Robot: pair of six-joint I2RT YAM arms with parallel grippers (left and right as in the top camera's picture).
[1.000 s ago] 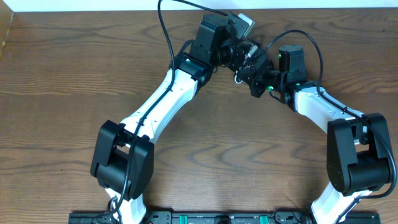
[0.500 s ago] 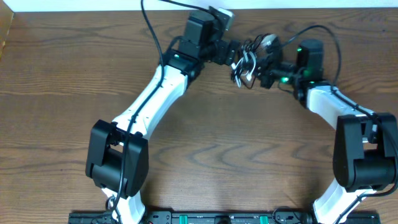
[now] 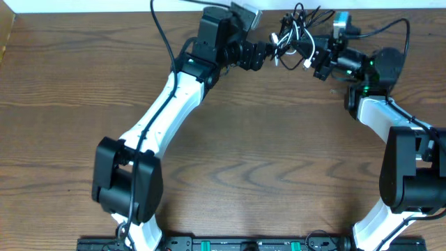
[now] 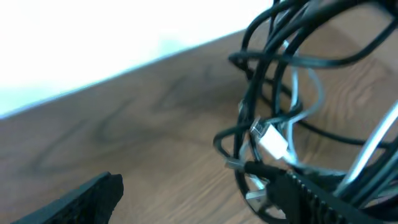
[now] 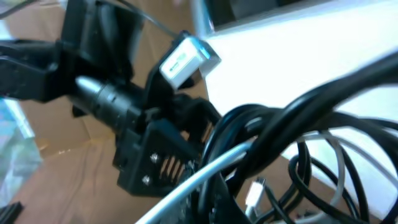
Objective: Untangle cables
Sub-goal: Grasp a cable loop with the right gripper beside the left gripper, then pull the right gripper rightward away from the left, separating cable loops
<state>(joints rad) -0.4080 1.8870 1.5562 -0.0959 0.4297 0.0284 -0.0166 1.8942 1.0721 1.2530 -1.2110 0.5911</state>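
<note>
Overhead, the right end effector [image 3: 317, 61] pinches the tangled cables [image 3: 296, 35] up at the far side of the bench [image 3: 244, 139] so loops hang free. The left end effector [image 3: 268, 52] stands wide just beside them, probably to grab one.

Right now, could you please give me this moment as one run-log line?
left gripper: open, beside cables | right gripper: shut on cables | cables: tangled bundle, near far edge of table

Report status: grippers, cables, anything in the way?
Left gripper open, beside cables. Right gripper shut on cables. Tangled bundle, black plus several white strands. No obstruction seen.
</note>
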